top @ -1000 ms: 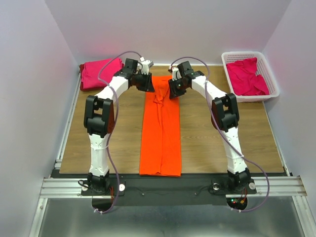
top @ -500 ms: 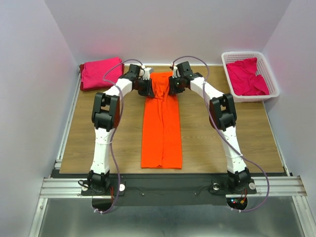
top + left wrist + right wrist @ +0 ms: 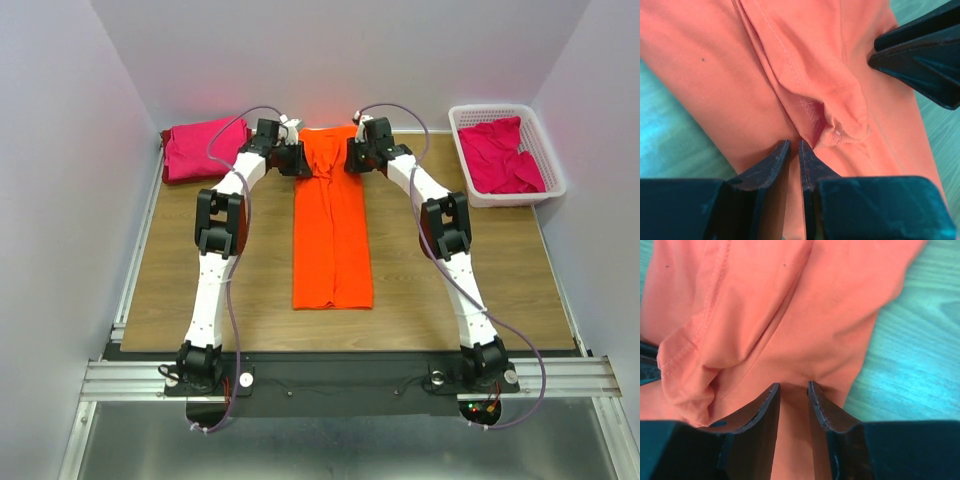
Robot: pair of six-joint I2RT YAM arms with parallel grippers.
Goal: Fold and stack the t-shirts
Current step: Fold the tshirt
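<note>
A bright orange t-shirt [image 3: 332, 240], folded into a long narrow strip, lies down the middle of the wooden table [image 3: 180, 270]. Both grippers sit at its far end. My left gripper [image 3: 303, 161] is slightly open at the strip's left edge, with cloth between its jaws [image 3: 793, 143]. On the right edge, my right gripper [image 3: 351, 158] is slightly open too, the cloth creasing at its tips [image 3: 792, 385]. Between them the orange cloth [image 3: 830, 105] bunches into a fold. A folded magenta-pink t-shirt [image 3: 205, 148] lies at the far left corner.
A white lattice basket [image 3: 553, 176] at the far right holds crumpled magenta-pink t-shirts [image 3: 505, 155]. Bare wood shows on both sides of the strip. The back wall stands just beyond the grippers. The right gripper's fingers [image 3: 920, 65] show in the left wrist view.
Both grippers have moved toward the back wall, dragging the orange t-shirt with them. Its near end has slid away from the table's front edge.
</note>
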